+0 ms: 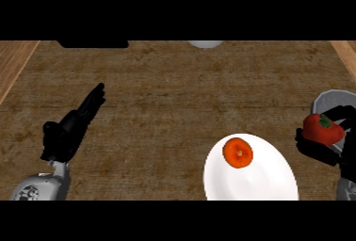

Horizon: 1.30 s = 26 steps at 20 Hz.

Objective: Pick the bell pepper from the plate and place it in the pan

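The red bell pepper (322, 129) with a green stem is held off the counter at the right edge, and my right hand (316, 151) is shut on it, fingers curled round its far and near sides. Just behind and partly under it lies the grey pan (336, 98), cut off by the view's right edge. The white plate (268, 181) lies at the lower middle right, left of that hand. My left hand (69, 128) rests open at the left, fingers straight and pointing away, holding nothing.
A round orange-red food item (238, 152) lies on the plate's far part. A black object (93, 44) and a white round object (205, 44) stand at the counter's far edge. Lighter wooden strips border the counter left and right.
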Motion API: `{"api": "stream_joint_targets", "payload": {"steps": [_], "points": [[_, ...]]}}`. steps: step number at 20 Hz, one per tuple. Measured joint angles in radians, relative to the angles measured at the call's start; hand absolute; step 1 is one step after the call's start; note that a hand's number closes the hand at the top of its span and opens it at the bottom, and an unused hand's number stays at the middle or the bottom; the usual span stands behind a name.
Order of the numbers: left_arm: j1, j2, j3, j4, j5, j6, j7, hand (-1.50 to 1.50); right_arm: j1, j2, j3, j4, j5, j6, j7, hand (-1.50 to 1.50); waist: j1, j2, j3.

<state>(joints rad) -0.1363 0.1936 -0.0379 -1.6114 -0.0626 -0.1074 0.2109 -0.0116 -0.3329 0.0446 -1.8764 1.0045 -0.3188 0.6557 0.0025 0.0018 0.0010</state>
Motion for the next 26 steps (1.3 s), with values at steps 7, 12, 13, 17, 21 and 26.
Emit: {"api": "stream_joint_targets", "payload": {"steps": [7, 12, 13, 17, 21, 26], "points": [[0.005, -0.005, 0.005, -0.017, -0.003, -0.014, 0.005, 0.00, -0.087, -0.060, -0.169, 0.344, -0.121, -0.145, -0.246, 1.50, 0.003, 0.000, 0.000], [0.007, -0.011, 0.011, -0.008, -0.009, -0.024, 0.002, 0.00, -0.170, -0.099, -0.257, 0.578, -0.213, -0.205, -0.428, 1.50, 0.003, 0.000, 0.000], [0.009, -0.009, 0.017, -0.005, -0.007, -0.029, -0.007, 0.00, -0.191, -0.111, -0.277, 0.632, -0.236, -0.213, -0.469, 1.50, 0.004, 0.000, 0.000], [0.003, -0.019, 0.016, -0.029, -0.008, -0.032, 0.022, 0.00, -0.283, -0.147, -0.335, 0.826, -0.295, -0.241, -0.604, 1.50, 0.005, 0.000, 0.000], [0.007, -0.030, 0.017, -0.019, -0.019, -0.033, 0.010, 0.00, -0.365, -0.187, -0.383, 1.015, -0.341, -0.259, -0.732, 1.50, 0.007, 0.001, 0.000], [-0.018, -0.029, 0.018, -0.006, -0.029, -0.034, 0.012, 0.00, -0.419, -0.245, -0.419, 1.220, -0.354, -0.166, -0.677, -1.50, 0.018, 0.006, 0.000]]}}
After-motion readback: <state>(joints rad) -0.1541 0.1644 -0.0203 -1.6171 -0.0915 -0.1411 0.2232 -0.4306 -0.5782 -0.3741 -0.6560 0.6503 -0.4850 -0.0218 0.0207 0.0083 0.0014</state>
